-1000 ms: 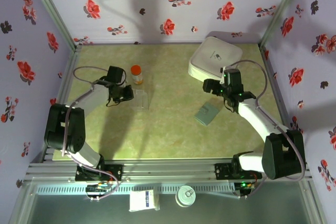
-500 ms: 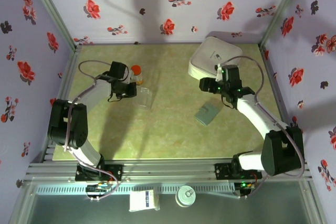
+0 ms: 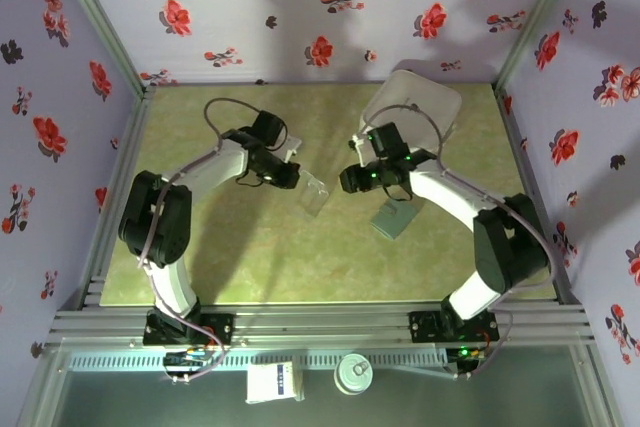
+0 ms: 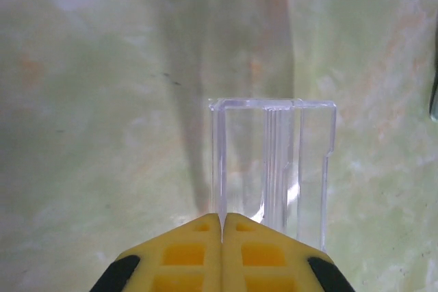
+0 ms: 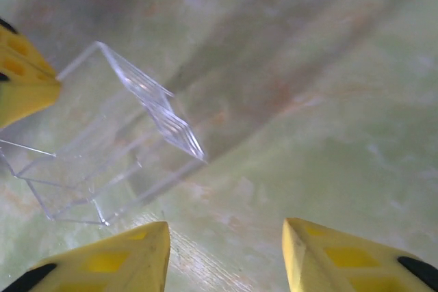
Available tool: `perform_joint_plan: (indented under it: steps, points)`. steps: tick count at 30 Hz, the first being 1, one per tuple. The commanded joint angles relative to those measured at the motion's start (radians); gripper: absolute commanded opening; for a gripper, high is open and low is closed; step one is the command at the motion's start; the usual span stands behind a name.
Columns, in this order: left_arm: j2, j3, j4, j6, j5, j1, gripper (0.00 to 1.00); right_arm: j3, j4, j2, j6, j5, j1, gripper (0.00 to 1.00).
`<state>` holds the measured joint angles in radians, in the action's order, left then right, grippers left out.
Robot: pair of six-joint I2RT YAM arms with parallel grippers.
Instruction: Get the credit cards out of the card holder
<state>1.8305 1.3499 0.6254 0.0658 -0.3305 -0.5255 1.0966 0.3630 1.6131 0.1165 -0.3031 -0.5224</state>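
Pinching a wall of the clear box [image 4: 274,169], the left pincer [image 4: 222,220] is closed tight. The right pincer [image 5: 226,227] faces that box, half open and empty, with the card holder [image 3: 395,219] close by

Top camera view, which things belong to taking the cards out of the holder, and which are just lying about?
Belongs to the job: card holder; clear plastic box, gripped by the left end effector.
Just about: white case.
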Motion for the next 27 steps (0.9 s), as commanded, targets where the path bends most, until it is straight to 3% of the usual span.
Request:
perform_joint_plan:
  steps: [1,7,19,27]
  points:
    - [0.037,0.042,0.057,-0.074,-0.041,-0.020,0.00,0.038,0.037,0.051,-0.037,0.017,-0.040,0.42]
    - [0.054,0.049,0.057,-0.089,-0.054,-0.033,0.00,0.060,0.031,0.111,-0.041,0.034,-0.082,0.39]
    - [-0.003,0.023,0.031,-0.081,-0.050,-0.030,0.15,0.163,0.112,0.196,-0.121,0.024,-0.097,0.34]
    - [-0.066,-0.018,0.014,-0.054,-0.024,-0.010,0.19,0.220,0.152,0.249,-0.149,0.003,-0.100,0.33]
